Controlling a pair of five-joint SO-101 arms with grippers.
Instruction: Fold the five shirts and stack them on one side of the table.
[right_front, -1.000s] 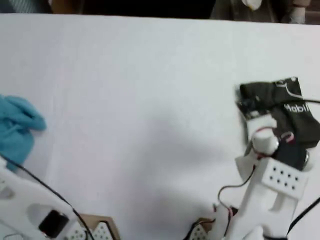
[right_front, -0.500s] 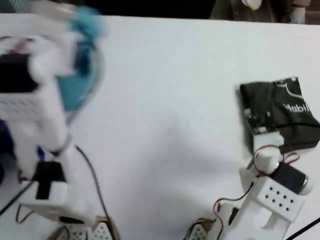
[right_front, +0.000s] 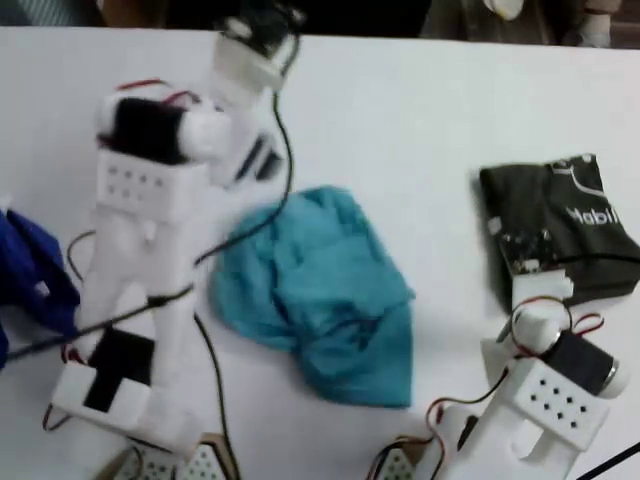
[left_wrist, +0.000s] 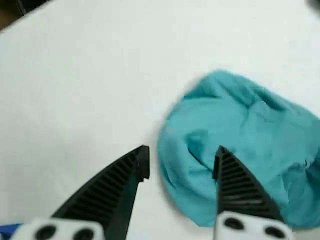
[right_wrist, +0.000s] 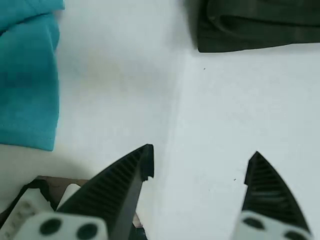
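My left pincer (left_wrist: 181, 161) hangs open and empty above the table (left_wrist: 75, 75), and the teal shirt (left_wrist: 245, 150) lies just past its tips, a crumpled heap in the middle between my two arms. My right pincer (right_wrist: 202, 162) is open too, holding nothing, with the folded black shirt (right_wrist: 255, 25) ahead of it and the teal hem off to its side. In the high view the heap's long axis runs slantwise from the far left toward my right arm's base. I judge the left pincer nearer to it; a dark blue shirt (right_front: 30, 285) lies at the left edge
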